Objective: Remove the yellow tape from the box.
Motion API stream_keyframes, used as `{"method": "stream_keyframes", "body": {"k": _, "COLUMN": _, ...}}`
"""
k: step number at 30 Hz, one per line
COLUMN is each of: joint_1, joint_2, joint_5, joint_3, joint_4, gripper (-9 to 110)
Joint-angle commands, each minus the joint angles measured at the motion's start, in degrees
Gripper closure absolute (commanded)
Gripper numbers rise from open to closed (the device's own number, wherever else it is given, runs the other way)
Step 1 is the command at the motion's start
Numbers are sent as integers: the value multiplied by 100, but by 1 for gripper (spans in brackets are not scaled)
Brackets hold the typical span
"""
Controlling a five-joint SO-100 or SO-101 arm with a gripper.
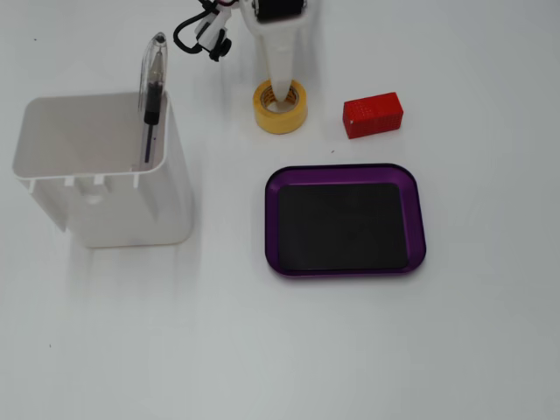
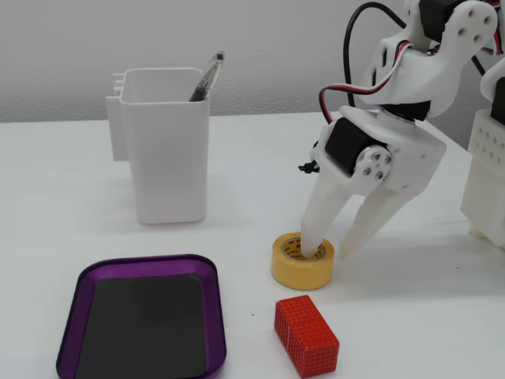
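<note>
Found yellow tape [image 2: 303, 260] already on tabletop [image 2: 237, 174] outside box [image 2: 217, 316], jaws parted astride its wall; needed only clean straight lift-off.

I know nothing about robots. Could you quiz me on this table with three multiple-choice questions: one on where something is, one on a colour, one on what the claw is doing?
1. Where is the yellow tape?
A. Inside the purple tray
B. On the table, outside the tray
C. In the white container

2. What colour is the block on the table near the tape?
A. Red
B. Blue
C. Green

3. How does the gripper meet the tape?
A. High above it
B. Closed beside the pen
C. Open, one finger in the core, one outside the roll

Answers: 1 B, the purple tray shows only its bare black floor. 2 A, it is plainly red. 3 C, the other fixed view shows the fingers straddling the roll's wall.
</note>
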Motion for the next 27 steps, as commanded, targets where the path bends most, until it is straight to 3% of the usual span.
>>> {"method": "stream_keyframes", "body": {"k": 1, "joint_1": 44, "joint_2": 352, "joint_5": 44, "joint_3": -642, "joint_4": 519, "gripper": 86}}
{"method": "stream_keyframes", "body": {"k": 11, "joint_1": 79, "joint_2": 3322, "joint_5": 53, "joint_3": -1160, "joint_4": 1723, "gripper": 86}}
{"method": "stream_keyframes", "body": {"k": 19, "joint_1": 896, "joint_2": 6073, "joint_5": 396, "joint_3": 1327, "joint_4": 1846, "gripper": 86}}
{"method": "stream_keyframes", "body": {"k": 24, "joint_1": 993, "joint_2": 5704, "joint_5": 448, "joint_3": 2136, "joint_4": 1811, "gripper": 86}}
{"method": "stream_keyframes", "body": {"k": 27, "joint_1": 984, "joint_2": 5687, "joint_5": 1046, "joint_3": 2215, "joint_4": 1775, "gripper": 86}}
